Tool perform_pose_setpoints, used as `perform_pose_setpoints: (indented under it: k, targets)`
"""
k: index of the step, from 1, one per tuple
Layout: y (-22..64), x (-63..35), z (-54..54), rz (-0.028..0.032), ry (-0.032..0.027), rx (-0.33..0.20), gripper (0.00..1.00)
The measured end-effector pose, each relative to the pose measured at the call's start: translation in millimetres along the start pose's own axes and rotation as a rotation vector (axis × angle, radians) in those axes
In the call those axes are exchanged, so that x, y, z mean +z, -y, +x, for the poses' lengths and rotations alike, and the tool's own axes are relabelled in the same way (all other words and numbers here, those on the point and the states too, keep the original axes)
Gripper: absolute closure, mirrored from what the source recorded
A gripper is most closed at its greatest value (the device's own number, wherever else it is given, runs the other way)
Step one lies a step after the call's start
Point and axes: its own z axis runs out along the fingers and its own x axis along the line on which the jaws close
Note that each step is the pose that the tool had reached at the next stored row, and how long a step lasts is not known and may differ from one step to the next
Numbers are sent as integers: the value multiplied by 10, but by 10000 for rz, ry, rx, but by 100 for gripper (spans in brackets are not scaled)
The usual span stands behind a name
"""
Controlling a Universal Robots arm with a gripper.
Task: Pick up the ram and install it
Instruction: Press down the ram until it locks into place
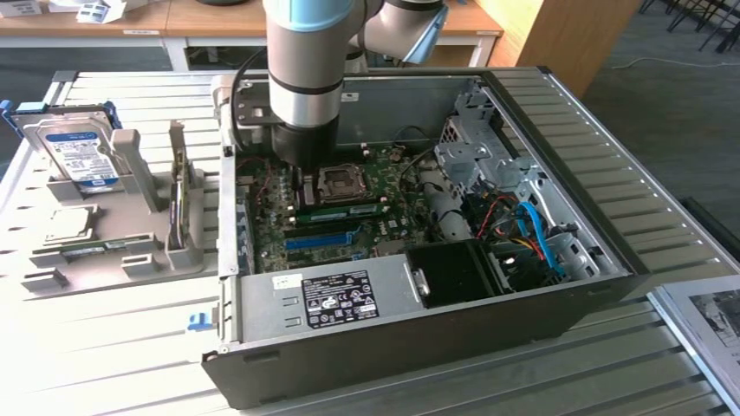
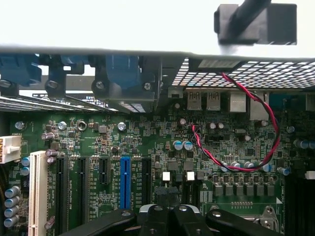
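Note:
The ram (image 1: 343, 211), a long green stick, lies across the motherboard (image 1: 272, 243) inside the open computer case (image 1: 601, 260), just in front of the CPU socket (image 1: 342, 183). My gripper (image 1: 303, 192) reaches down into the case at the end of the stick towards the exterior view's left. I cannot tell whether it touches the stick. In the wrist view the dark fingertips (image 2: 162, 196) stand together over the board, and my gripper (image 2: 168, 197) is shut with nothing visible between them.
A grey holder (image 1: 110, 251) at the exterior view's left carries a hard drive (image 1: 76, 154), a CPU chip (image 1: 69, 224) and a thin upright board (image 1: 178, 186). Inside the case are a blue slot (image 2: 125, 182), a red-black twisted wire (image 2: 256, 147), a power supply (image 1: 335, 299) and a drive cage (image 1: 486, 147).

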Motion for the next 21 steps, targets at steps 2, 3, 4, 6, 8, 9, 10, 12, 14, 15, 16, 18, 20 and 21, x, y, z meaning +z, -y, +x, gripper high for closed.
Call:
perform_pose_setpoints:
  k: [2,3,4,6,8,9,10,12,14,15,16,18,20,21]
  targets:
    - [0,4,1,0,-1,-1,90]
    - [0,5,1,0,0,-1,90]
    - [0,7,1,1,2,-1,90]
    - [0,9,1,1,1,0,90]
    - [0,10,1,0,0,0,90]
    - [0,11,1,0,1,0,90]
    - [1,12,1,0,1,0,90]
    - [1,13,1,0,0,-1,90]
    - [0,14,1,1,2,0,90]
    - [1,15,1,2,3,0,90]
    - [1,15,1,1,2,0,90]
    - [1,15,1,1,1,-1,90]
    - [1,15,1,1,1,-1,90]
    - [1,15,1,1,1,0,90]
